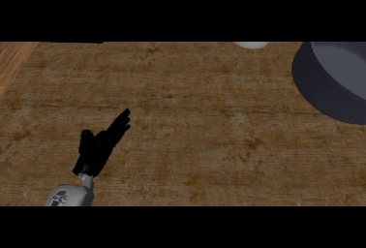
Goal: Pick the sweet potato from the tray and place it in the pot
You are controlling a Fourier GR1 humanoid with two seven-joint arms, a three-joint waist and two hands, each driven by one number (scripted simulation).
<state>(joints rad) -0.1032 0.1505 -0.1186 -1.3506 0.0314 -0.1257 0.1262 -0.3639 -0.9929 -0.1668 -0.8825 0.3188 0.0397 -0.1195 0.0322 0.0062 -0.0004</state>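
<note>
The dark grey pot (pixel 330 82) stands at the right edge of the head view, cut off by the frame, its inside showing at the top. My left hand (pixel 99 145) rises from the lower left over the brown counter, fingers straight and pointing up and to the right, holding nothing. It is far to the left of the pot. No sweet potato and no tray show anywhere in this view. My right hand does not show either.
A small white object (pixel 251 44) peeks in at the top edge, left of the pot. A lighter wooden strip (pixel 13 63) runs along the counter's upper left corner.
</note>
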